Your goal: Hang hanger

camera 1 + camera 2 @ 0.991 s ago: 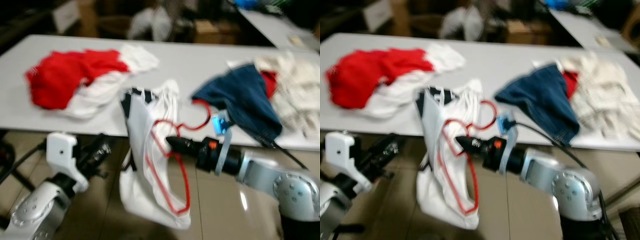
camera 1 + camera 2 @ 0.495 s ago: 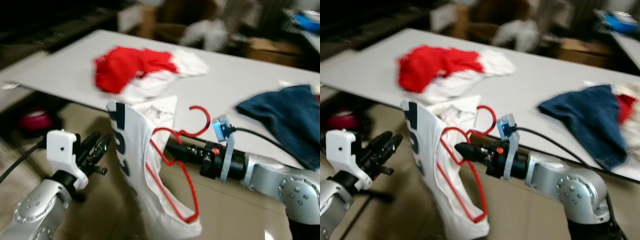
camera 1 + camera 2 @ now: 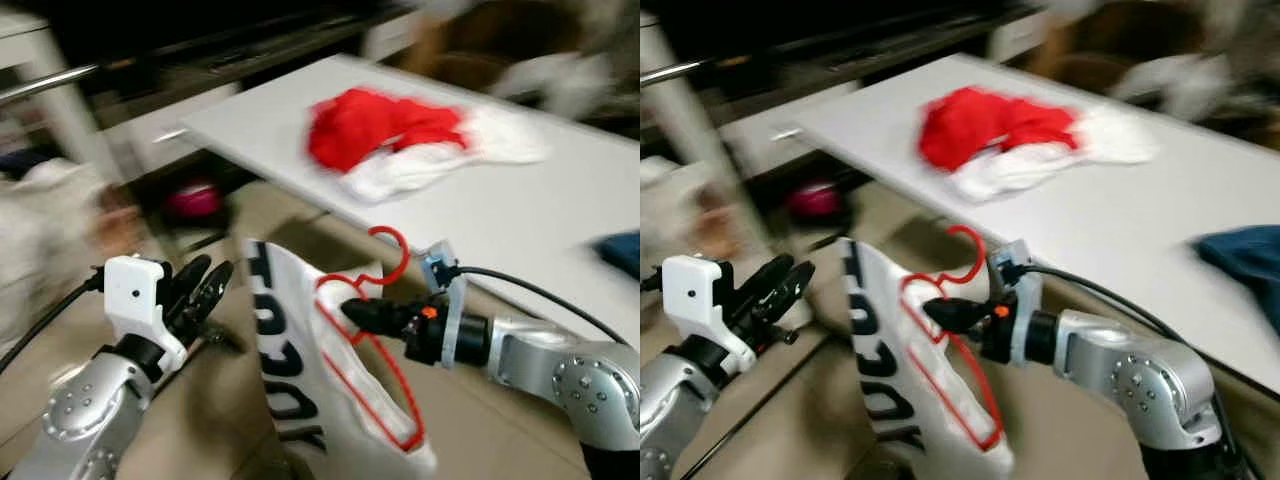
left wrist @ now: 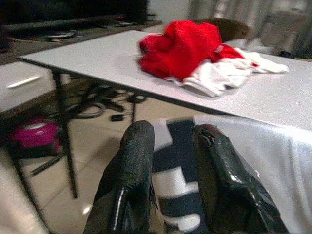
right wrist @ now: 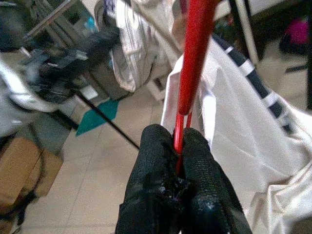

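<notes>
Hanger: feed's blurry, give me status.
Right gripper shut on red hanger, white shirt hanging from it. Left gripper open, empty, beside shirt. Table close right.

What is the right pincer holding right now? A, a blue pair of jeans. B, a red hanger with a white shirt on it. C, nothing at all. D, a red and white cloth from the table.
B: the right pincer is shut on the red hanger, and the white shirt hangs from it below table height.

Left hand (image 4: pixel 170 161) near white shirt (image 4: pixel 253 170)
</notes>
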Controlling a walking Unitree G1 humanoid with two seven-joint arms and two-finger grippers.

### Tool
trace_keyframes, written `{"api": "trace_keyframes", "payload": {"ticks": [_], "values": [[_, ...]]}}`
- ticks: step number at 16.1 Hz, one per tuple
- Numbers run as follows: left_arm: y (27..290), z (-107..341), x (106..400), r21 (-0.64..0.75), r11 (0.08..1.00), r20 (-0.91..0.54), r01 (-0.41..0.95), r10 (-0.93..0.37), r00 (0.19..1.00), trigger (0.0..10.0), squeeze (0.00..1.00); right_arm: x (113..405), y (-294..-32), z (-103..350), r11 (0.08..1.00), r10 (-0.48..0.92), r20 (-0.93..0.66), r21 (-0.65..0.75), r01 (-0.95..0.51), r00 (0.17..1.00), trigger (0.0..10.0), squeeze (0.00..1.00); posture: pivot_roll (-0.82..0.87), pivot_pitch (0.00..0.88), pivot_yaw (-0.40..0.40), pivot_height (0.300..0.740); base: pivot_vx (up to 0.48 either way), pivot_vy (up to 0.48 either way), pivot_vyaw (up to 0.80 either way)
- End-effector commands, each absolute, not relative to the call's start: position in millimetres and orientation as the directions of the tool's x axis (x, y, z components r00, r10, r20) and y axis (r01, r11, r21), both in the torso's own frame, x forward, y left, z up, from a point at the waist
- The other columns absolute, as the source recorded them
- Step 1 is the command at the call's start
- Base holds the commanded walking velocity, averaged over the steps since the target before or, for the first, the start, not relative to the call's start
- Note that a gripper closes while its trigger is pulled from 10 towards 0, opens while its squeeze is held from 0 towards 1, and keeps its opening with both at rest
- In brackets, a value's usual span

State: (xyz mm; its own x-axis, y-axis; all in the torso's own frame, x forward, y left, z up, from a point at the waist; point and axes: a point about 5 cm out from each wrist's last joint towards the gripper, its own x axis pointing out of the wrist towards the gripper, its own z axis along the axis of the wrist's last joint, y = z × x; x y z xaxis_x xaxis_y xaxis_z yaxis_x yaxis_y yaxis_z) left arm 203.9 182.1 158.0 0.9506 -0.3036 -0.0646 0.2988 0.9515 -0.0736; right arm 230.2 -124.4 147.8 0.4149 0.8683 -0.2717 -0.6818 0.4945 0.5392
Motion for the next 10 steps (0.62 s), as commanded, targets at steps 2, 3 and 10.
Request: {"api": "trace_keyframes", "payload": {"ticks": [2, 3, 10], "values": [[187, 161, 211, -0.037, 0.969, -0.017, 0.242, -0.243, 0.97, 10.0, 0.11, 238, -126, 149, 0.539, 0.84, -0.261, 0.498, -0.679, 0.475, 10.0, 0.0, -0.02, 0.0, 0.013, 0.74, 0.0, 0.0, 0.8], [188, 159, 212, -0.037, 0.97, -0.035, 0.241, -0.242, 0.97, 10.0, 0.1, 242, -131, 144, 0.578, 0.813, -0.277, 0.488, -0.654, 0.512, 10.0, 0.0, -0.02, 0.0, 0.019, 0.74, 0.0, 0.0, 0.8], [193, 151, 215, 0.07, 0.967, -0.119, 0.244, -0.235, 0.965, 10.0, 0.35, 254, -138, 141, 0.626, 0.778, -0.271, 0.396, -0.671, 0.566, 10.0, 0.0, -0.02, 0.0, 0.02, 0.74, 0.0, 0.0, 0.8]]}}
